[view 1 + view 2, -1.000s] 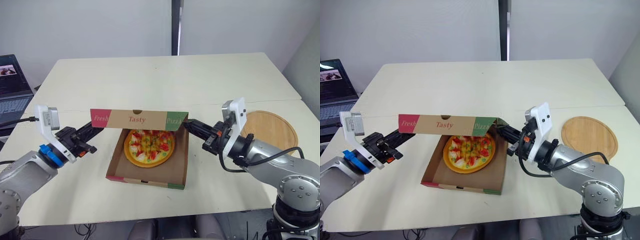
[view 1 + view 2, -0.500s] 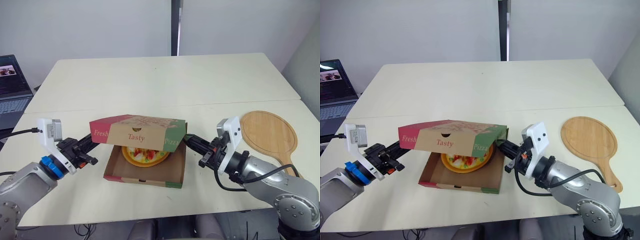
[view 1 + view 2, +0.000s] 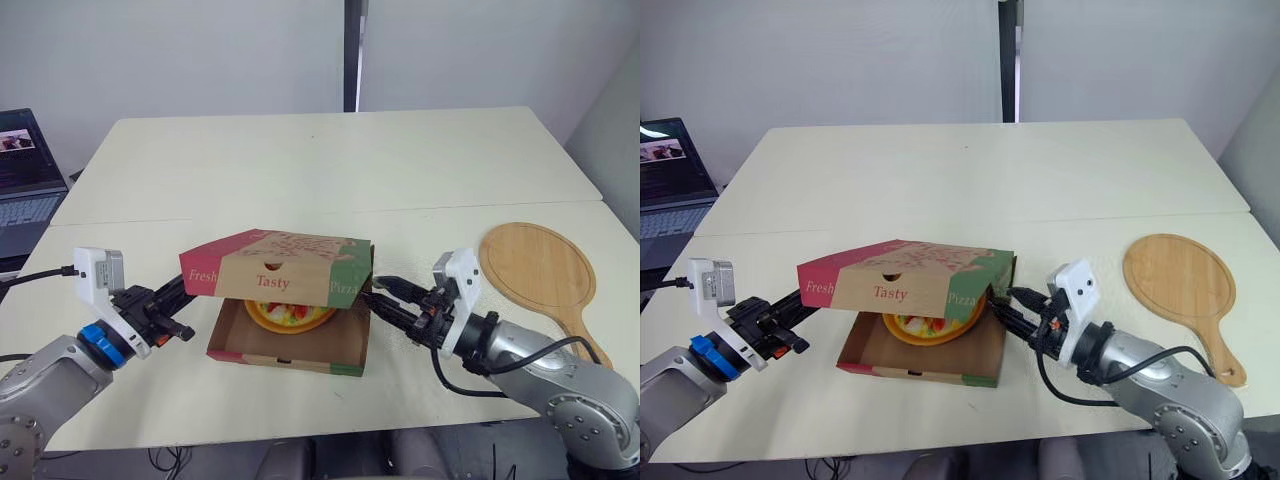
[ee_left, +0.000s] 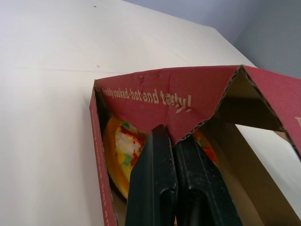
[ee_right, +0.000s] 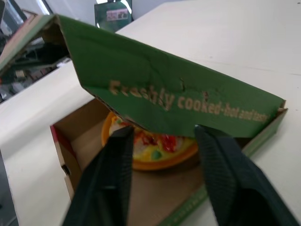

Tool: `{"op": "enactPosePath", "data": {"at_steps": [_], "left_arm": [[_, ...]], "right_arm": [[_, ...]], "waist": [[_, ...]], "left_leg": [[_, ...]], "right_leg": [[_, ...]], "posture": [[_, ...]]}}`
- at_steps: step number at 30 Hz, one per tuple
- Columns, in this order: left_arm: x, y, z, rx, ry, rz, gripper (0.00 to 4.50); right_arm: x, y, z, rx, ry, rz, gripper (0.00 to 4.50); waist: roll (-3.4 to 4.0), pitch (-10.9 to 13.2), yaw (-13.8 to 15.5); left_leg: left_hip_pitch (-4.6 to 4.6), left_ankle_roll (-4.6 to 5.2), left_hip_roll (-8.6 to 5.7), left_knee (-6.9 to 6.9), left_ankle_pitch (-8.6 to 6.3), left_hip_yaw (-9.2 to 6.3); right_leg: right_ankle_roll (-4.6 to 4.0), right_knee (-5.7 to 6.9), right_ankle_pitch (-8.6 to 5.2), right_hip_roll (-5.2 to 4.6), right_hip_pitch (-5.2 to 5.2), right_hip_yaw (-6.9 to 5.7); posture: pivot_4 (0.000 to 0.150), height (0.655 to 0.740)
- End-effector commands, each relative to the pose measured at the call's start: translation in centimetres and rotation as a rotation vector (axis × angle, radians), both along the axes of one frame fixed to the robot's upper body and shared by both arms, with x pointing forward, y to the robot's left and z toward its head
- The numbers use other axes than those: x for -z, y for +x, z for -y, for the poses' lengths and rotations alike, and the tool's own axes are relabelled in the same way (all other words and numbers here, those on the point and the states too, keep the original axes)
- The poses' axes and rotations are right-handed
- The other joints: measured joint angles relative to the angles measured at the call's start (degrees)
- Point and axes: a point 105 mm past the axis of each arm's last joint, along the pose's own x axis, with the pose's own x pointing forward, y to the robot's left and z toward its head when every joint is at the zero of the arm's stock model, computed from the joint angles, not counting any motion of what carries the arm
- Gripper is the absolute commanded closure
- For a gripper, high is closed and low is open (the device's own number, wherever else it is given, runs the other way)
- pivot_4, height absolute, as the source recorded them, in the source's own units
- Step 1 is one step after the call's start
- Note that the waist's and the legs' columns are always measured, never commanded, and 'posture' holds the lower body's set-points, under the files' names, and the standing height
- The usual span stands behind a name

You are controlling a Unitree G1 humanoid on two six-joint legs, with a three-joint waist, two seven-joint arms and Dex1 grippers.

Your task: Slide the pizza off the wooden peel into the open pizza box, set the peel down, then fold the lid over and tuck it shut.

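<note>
Holding lid half lowered over box; pizza inside, peel parked on table well to the right. Pinching red flap in closed left gripper. Straddling green flap with right gripper spread open, likely to steer both flaps inside the walls.

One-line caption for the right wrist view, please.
Right gripper, jaws open, at the green side flap of the half-lowered lid, pizza already in the box below.
</note>
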Motion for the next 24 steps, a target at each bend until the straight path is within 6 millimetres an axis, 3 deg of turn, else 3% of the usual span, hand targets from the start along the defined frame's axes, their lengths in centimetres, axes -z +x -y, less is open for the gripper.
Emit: {"op": "enactPosePath", "data": {"at_steps": [1,4,8,11,17,23,24], "left_arm": [[-0.9,0.0,0.3,0.011,0.015,0.052,4.50],[-0.9,0.1,0.4,0.013,0.018,0.055,4.50],[-0.8,0.1,0.4,0.020,0.020,0.056,4.50],[-0.7,0.1,0.4,0.023,0.020,0.056,4.50],[-0.4,0.0,0.6,0.033,0.021,0.055,4.50],[-0.7,-0.5,0.6,0.054,-0.016,0.072,4.50],[-0.6,-0.7,0.5,0.059,-0.014,0.061,4.31]], "right_arm": [[-0.3,-0.7,1.7,-0.055,-0.055,0.010,1.34],[-0.2,-0.6,3.5,-0.063,-0.129,0.010,1.34],[-2.7,1.5,4.8,-0.013,-0.097,0.097,1.51],[-4.7,2.9,3.9,-0.028,-0.059,0.157,2.31],[-6.4,4.1,0.3,-0.128,-0.034,0.208,4.46],[-6.3,3.7,-1.3,-0.218,-0.046,0.211,4.46],[-6.2,3.6,-1.4,-0.227,-0.049,0.210,4.49]], "waist": [[0.00,0.01,0.03],[-0.01,0.01,0.09],[-0.02,0.02,0.00],[-0.01,0.02,0.03],[-0.01,0.02,0.16],[-0.02,0.02,0.41],[-0.02,0.02,0.32]], "left_leg": [[-0.01,0.02,0.00,0.00,-0.01,0.00],[-0.03,0.08,0.06,0.01,-0.04,0.01],[-0.02,0.08,0.52,0.01,-0.05,0.14],[0.03,0.08,0.59,-0.06,-0.05,0.15],[0.04,0.06,0.59,-0.19,-0.04,0.15],[-0.03,0.04,0.59,-0.19,-0.04,0.13],[-0.02,0.04,0.59,-0.20,-0.04,0.14]], "right_leg": [[0.00,-0.01,0.00,0.00,0.01,-0.01],[0.01,-0.21,0.00,0.03,0.10,-0.05],[-0.05,-0.64,0.12,0.47,0.28,-0.03],[-0.08,-0.62,0.13,0.55,0.27,-0.03],[-0.12,-0.64,0.14,0.56,0.21,0.00],[-0.12,-0.67,0.14,0.55,0.17,-0.01],[-0.12,-0.67,0.14,0.55,0.15,-0.01]], "posture": [[0.150,0.7400],[0.150,0.7400],[0.150,0.7400],[0.150,0.7400],[0.150,0.7400],[0.150,0.7400],[0.150,0.7400]]}}
